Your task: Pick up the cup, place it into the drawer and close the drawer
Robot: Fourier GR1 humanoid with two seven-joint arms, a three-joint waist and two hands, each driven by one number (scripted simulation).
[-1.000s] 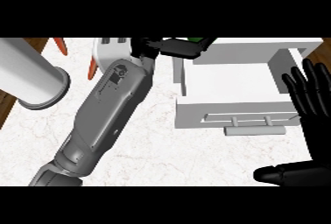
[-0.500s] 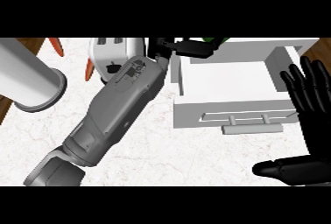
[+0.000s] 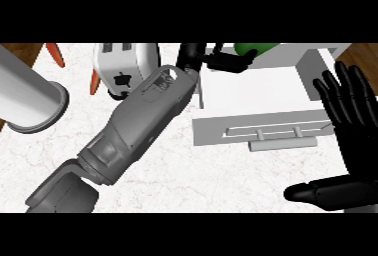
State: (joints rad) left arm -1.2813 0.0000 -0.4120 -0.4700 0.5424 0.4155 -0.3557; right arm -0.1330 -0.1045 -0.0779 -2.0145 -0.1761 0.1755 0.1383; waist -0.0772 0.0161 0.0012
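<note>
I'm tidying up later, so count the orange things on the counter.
2. One orange thing lies near the counter's far left corner; the other sits against the toaster's left side. The arm may hide more.

We see a kitchen. A white marbled counter (image 3: 221,180) fills the view, and brown wooden floor (image 3: 15,55) shows past its corners at 10 and 2 o'clock. At 11 o'clock we find a white toaster (image 3: 125,65) with slots on top, and orange, carrot-like pieces (image 3: 55,54) beside it. A grey canister (image 3: 29,100) stands at 9 o'clock. At 2 o'clock a white drawer (image 3: 251,92) stands open, a green cup (image 3: 255,48) at its far edge.
</note>
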